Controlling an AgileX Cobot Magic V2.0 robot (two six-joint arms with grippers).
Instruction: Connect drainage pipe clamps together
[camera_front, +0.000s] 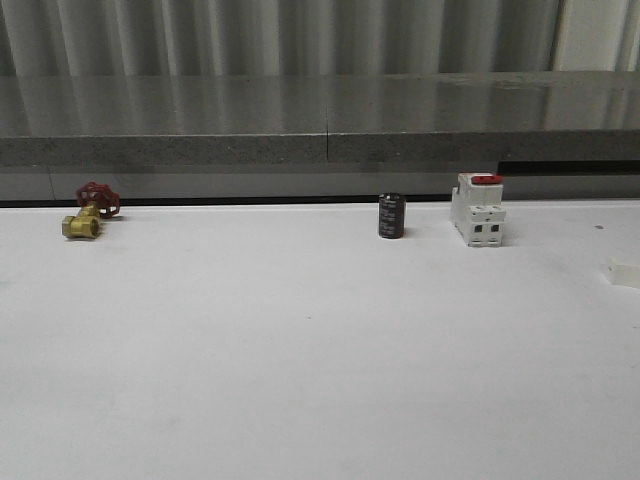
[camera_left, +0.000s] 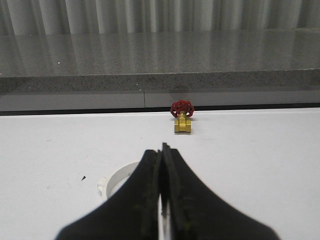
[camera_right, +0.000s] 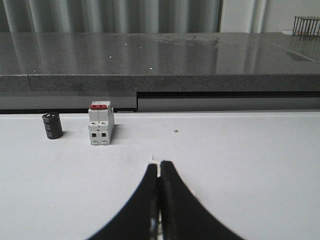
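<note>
- Drainage pipe clamp (camera_left: 119, 176): in the left wrist view, a white curved half-ring lies flat on the white counter (camera_left: 260, 150), just beyond the left end effector's fingers and partly hidden by them. A small lug (camera_left: 101, 185) sticks out from its outer edge. Whether one or both halves lie there cannot be told; the rest of the ring is covered.
- Left end effector (camera_left: 162, 150): black fingers pressed together, tips meeting with almost no gap, nothing between them. It sits above the counter on the near side of the clamp's arc.
- Right end effector (camera_right: 159, 167): black fingers likewise drawn together at the tips, holding nothing, with a white piece on the counter just beyond them, partly hidden by them.
- Brass valve (camera_front: 82, 222) with a red handwheel (camera_front: 98, 198): stands at the far left of the counter near its back edge in the front view; in the left wrist view it is straight ahead of the closed fingers, well beyond the clamp.
- Dark cylinder (camera_front: 391, 216): upright, near the back edge of the counter, right of centre in the front view.
- White block with a red top (camera_front: 477, 208): upright, just to the right of the cylinder, apart from it. Both appear in the right wrist view as well, well ahead of the right end effector.
- Small pale object (camera_front: 625, 274) at the right edge of the front view; cut off, kind cannot be told.
- Grey speckled ledge (camera_front: 320, 120) runs along behind the counter, corrugated wall behind that.
</note>
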